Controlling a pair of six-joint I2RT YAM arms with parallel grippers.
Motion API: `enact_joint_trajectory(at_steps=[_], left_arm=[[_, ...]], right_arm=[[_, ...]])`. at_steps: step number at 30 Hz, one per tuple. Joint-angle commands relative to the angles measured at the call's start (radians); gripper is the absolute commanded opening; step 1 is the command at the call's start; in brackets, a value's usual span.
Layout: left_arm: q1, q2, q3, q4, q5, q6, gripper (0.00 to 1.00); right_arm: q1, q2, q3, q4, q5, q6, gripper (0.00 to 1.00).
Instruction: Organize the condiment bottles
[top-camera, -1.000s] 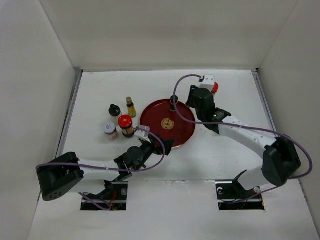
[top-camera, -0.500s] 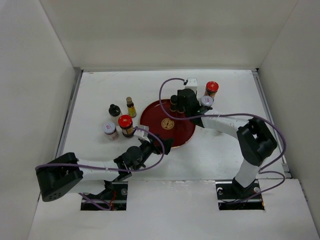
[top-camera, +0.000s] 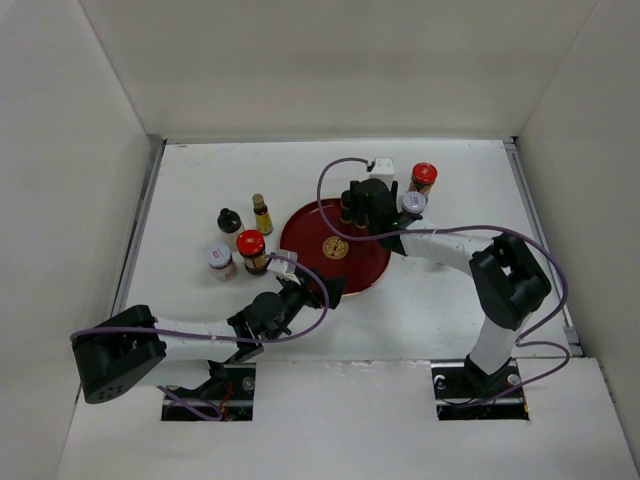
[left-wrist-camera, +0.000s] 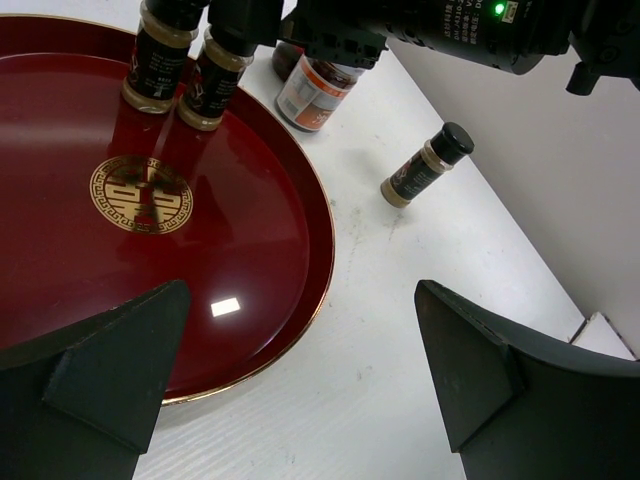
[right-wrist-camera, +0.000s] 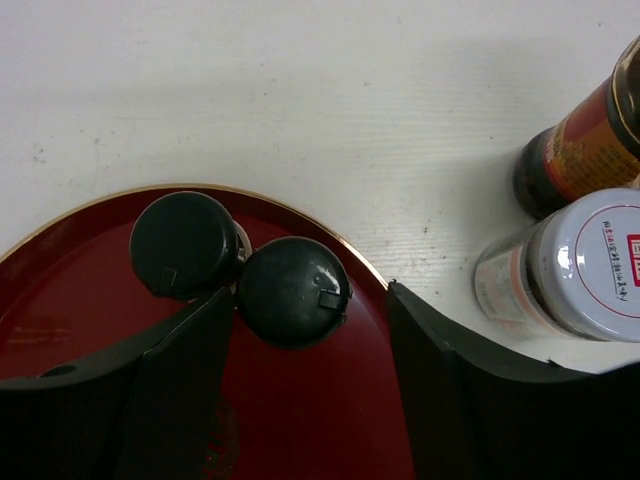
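Two black-capped bottles (right-wrist-camera: 185, 243) (right-wrist-camera: 293, 290) stand side by side at the far rim of the round red tray (top-camera: 318, 262). My right gripper (right-wrist-camera: 308, 292) is open around the nearer one, with a clear gap at its right finger (right-wrist-camera: 440, 380). Right of it stand a white-lidded jar (right-wrist-camera: 590, 265) and a red-capped jar (top-camera: 424, 176). Left of the tray stand a black-capped bottle (top-camera: 229, 220), a slim yellow bottle (top-camera: 261, 213), a red-capped jar (top-camera: 250, 245) and a white-lidded jar (top-camera: 219, 260). My left gripper (left-wrist-camera: 300, 300) hangs open and empty over the tray's near right edge.
Another small black-capped bottle (left-wrist-camera: 425, 165) stands on the table right of the tray, hidden under my right arm in the top view. White walls close in the table on three sides. The right arm (top-camera: 450, 250) reaches across the tray's right side.
My right gripper carried a black-capped bottle left onto the tray beside the first one, then its jaws opened off it. The left arm has not moved.
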Motion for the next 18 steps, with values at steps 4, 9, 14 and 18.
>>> enact_joint_trajectory(at_steps=[4,9,14,18], left_arm=[[-0.007,-0.012,-0.003,0.057,0.012,-0.004,1.0],[-0.008,-0.023,-0.006,0.056,0.007,-0.001,1.0],[-0.013,-0.006,0.0,0.057,0.012,-0.008,1.0],[-0.019,0.006,0.007,0.059,0.016,-0.011,1.0]], right_arm=[[0.014,-0.172,-0.046,0.04,0.035,0.017,0.72],[0.0,-0.388,-0.2,0.011,0.093,0.062,0.59],[-0.104,-0.673,-0.397,-0.162,0.205,0.201,0.4],[-0.199,-0.81,-0.492,-0.286,0.229,0.266,0.73]])
